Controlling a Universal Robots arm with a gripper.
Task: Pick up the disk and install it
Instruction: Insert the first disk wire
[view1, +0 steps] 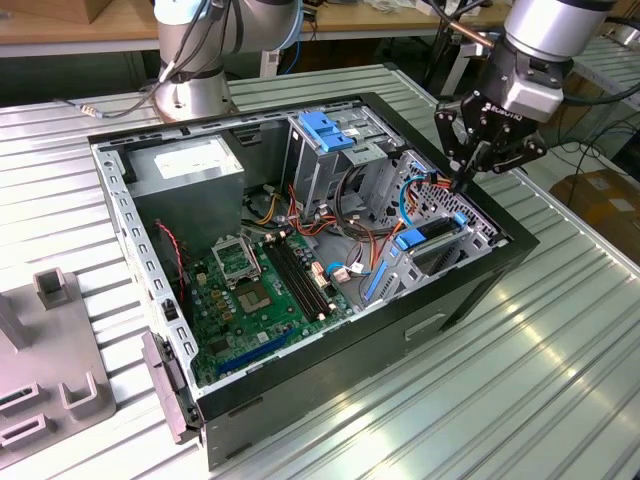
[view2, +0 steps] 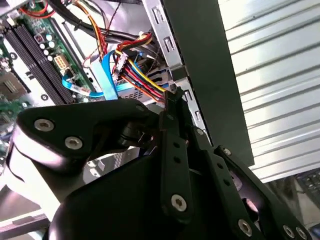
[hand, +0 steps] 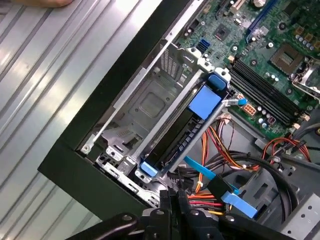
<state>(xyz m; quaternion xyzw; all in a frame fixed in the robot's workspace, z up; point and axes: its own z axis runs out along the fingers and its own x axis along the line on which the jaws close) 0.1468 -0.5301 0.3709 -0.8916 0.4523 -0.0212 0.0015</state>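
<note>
One grey fixture block (view1: 50, 380) nearest in the exterior view, at 8 o'clock on the slatted metal table (view1: 520, 380). Beyond it, an open black computer case (view1: 400, 330) lying on its side, green motherboard (view1: 260, 290) on its floor. At 3 o'clock of the motherboard, the disk (view1: 437, 243) seated edge-up in the corner drive bay, blue frame tabs at both ends; in the first wrist view, seen as a dark slab (hand: 172, 142) with blue plastic along it, fully inside the metal bay. Just past the disk at 1 o'clock, the gripper (view1: 462, 182) pointing down over a bundle of coloured cables (hand: 210, 200), fingers closed on the cables, tips (view2: 172, 97) close above the bay's edge, apart from the disk. Farther back, a grey power supply (view1: 190, 165) at 11 o'clock, a tall drive cage (view1: 325, 130) with blue latch at 12, then a robot arm base (view1: 190, 90).
</note>
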